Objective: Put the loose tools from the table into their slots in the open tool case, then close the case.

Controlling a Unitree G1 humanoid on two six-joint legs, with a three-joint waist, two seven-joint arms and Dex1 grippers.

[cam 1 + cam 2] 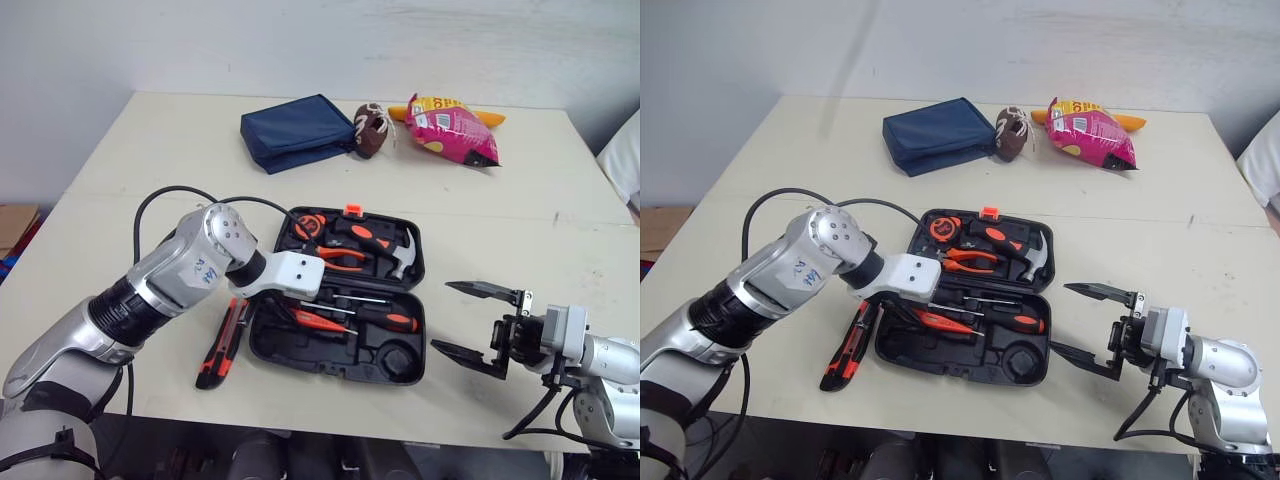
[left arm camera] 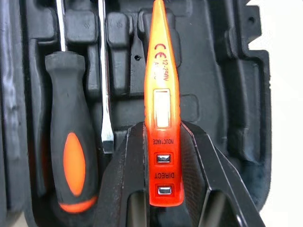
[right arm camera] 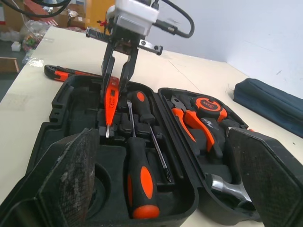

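Your left gripper (image 2: 163,137) clamps the tester (image 2: 161,71) over the open case (image 1: 330,368) at the table's front edge; screwdrivers (image 1: 385,320), pliers (image 1: 345,260) and hammer (image 1: 400,255) lie inside. Your right gripper (image 1: 440,315) gapes apart beside it, and the knife (image 1: 222,345) lies outside, left.

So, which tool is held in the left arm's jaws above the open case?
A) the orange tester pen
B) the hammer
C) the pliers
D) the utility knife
A: the left arm's jaws are clamped on the orange tester pen, while the hammer sits in the tool case and the utility knife lies on the table beside it.
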